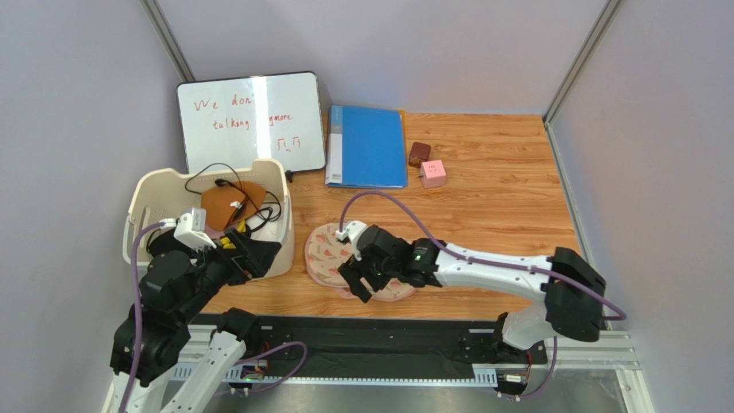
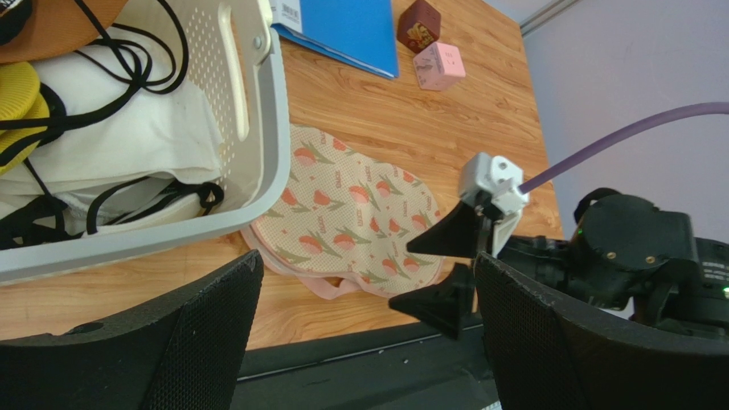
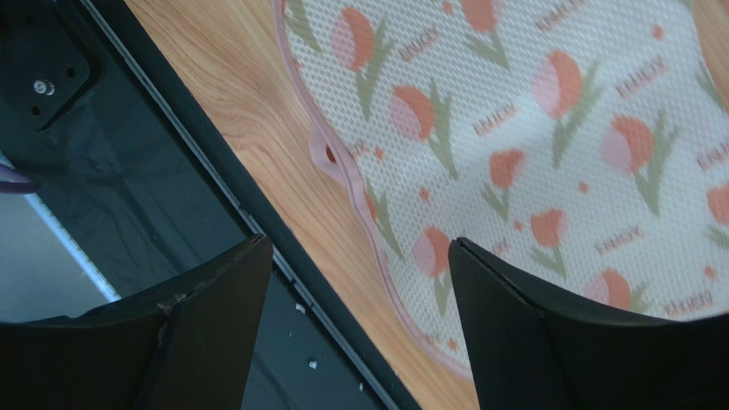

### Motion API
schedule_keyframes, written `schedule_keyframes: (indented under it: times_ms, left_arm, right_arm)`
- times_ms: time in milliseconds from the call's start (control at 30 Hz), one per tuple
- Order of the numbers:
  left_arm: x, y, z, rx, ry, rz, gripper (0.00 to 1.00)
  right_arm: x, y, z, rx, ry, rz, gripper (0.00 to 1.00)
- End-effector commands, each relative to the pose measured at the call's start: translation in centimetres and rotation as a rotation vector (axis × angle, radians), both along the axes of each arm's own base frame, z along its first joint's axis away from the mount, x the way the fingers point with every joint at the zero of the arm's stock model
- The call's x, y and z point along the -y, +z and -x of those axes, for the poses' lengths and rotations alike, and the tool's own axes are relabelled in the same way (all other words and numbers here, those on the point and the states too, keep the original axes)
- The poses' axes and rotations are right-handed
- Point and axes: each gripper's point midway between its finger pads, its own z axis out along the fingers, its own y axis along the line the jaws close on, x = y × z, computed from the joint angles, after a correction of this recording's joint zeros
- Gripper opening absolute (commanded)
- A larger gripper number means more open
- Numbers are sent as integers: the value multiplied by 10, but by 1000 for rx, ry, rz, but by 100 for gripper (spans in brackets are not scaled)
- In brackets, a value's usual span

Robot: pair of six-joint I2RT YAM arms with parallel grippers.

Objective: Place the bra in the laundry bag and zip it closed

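Black right gripper (image 3: 359, 248): jaws spread wide and empty, low over the bag's near rim, probably lined up to work the edge open.
Pink loop (image 3: 329, 158): just beside that gap, at the bag's waist; a likely place to pinch.
Laundry bag (image 1: 326, 254): flat on the wooden table (image 1: 500, 189), print up, folded shut; zipped or not, I cannot tell.
Left gripper (image 1: 254, 258): likewise wide and empty, at the basket's near wall, held high and pointing toward the bag.
Basket (image 2: 275, 128): just left of the bag.
Bra (image 1: 228, 202): inside the basket, cup upward among black straps; not yet bagged.
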Motion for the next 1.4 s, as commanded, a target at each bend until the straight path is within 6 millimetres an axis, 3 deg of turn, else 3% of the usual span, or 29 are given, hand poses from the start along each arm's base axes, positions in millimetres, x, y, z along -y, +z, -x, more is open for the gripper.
schedule_keyframes:
  times_ms: [0, 33, 200, 267, 367, 567, 600, 700, 733, 800, 933, 1033, 1133, 1167, 1233, 1367]
  left_arm:
    - [1, -4, 6, -30, -9, 14, 97]
    - [1, -5, 7, -34, -10, 13, 97]
    - [0, -3, 10, -27, -9, 10, 96]
    - [-1, -3, 10, -26, -7, 8, 97]
    - [-1, -5, 10, -32, -8, 6, 96]
    - [1, -6, 11, -42, -17, 3, 96]
    - [3, -5, 12, -44, -33, 8, 96]
    - [21, 0, 14, -30, -135, 33, 94]
    - [29, 4, 11, -11, -177, 49, 93]
    - [55, 6, 14, -38, -332, 95, 88]
    - [95, 5, -1, -120, -524, 181, 75]
    - [112, 1, -12, -135, -543, 130, 75]
    - [143, -3, -14, -150, -578, 102, 78]
    - [151, -15, -20, -199, -559, 78, 79]
    - [153, -34, -27, -272, -465, 68, 79]
    - [149, -52, -34, -298, -325, 104, 80]
  right_arm:
    - [-42, 3, -20, 166, 64, -18, 77]
    - [-46, 0, -18, 164, 82, -12, 70]
    - [-62, -23, -7, 199, 156, 15, 64]
    - [-60, -36, -13, 219, 132, 52, 65]
    - [-57, -39, -29, 280, 69, 81, 61]
    - [-51, -33, -41, 331, 13, 107, 25]
    - [-48, -31, -42, 334, 6, 114, 12]
    - [-39, -10, -43, 323, -29, 90, 0]
    - [-36, 5, -42, 311, -42, 50, 0]
    - [-22, 14, -46, 245, -99, 14, 0]
    - [-7, 27, -42, 37, -144, -128, 0]
    - [-2, 34, -40, -41, -157, -191, 0]
    - [-6, 40, -33, -69, -142, -226, 0]
    - [-6, 41, -34, -68, -145, -227, 0]
    - [-4, 44, -34, -72, -157, -239, 0]
    - [0, 51, -29, -131, -178, -285, 0]
